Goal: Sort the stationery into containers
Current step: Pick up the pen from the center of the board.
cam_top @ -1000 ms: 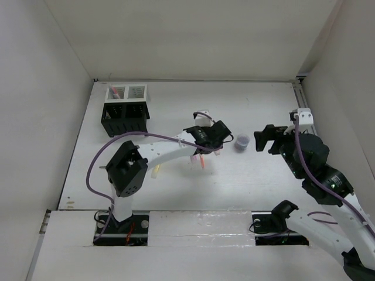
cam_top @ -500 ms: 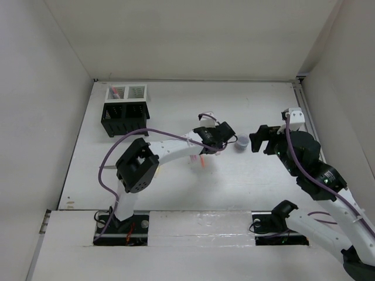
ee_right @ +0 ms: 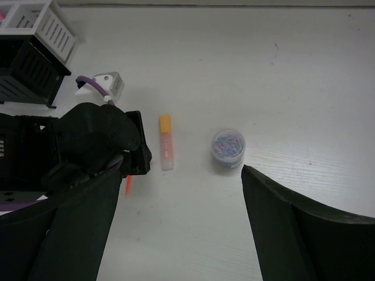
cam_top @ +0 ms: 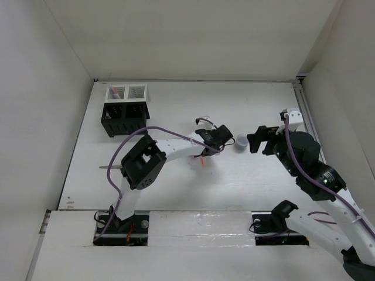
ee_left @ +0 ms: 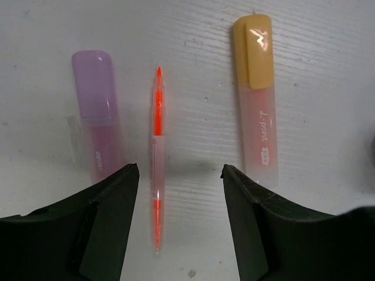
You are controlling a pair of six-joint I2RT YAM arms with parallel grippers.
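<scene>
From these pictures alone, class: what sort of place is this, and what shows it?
Probably a robotics test booth: bare white walls enclose the table, the left arm and right arm are bolted at its near edge, and a black organiser and an orange-capped marker are set out.

From your right wrist camera, the left arm's black wrist housing covers all but the tip of the thin orange pen. The white mesh organiser and black mesh organiser are clipped by that picture's top and left edges. Overhead, your left gripper hides most of the purple-capped translucent marker and the orange-capped translucent marker. What fills the small round clear tub looks like paper clips, but too blurred to tell are the pink item in the white organiser and the dark shape cut by the left wrist view's right edge.
</scene>
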